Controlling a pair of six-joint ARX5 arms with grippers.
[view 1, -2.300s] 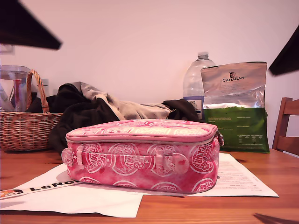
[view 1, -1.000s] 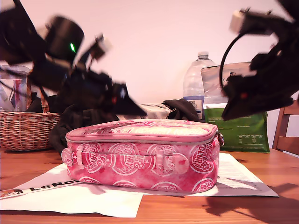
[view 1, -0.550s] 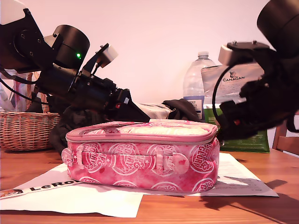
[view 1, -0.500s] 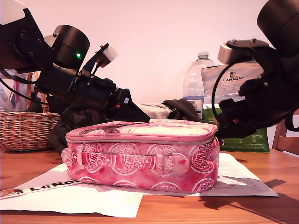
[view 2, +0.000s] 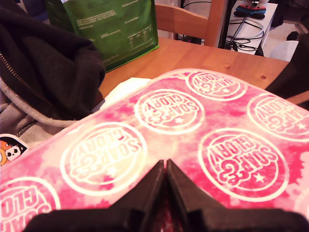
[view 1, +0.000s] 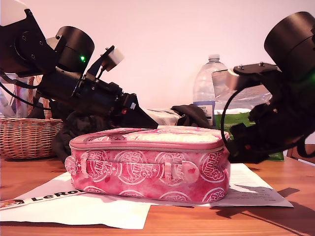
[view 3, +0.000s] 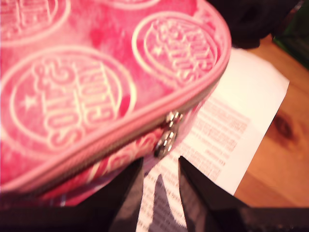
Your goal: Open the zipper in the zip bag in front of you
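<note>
Warm pinkish cast, bright washed-out wall, soft second wrist view, dark silhouetted arms

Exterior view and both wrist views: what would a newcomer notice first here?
First, the rectangular soft pink fabric zip bag with white circular logo prints, lying on white papers in the middle of the wooden table. My first hand rests shut on its top panel. My second hand is open beside the thin silver-pink zipper, near its small metal pull.

My first gripper point(view 2: 165, 166) reaches in from the exterior view's left, angled downward, its jaws pressed together at the tips. My second gripper point(view 3: 158, 169) comes from the exterior view's right, lower, tilted down, jaws parted with a narrow gap.
</note>
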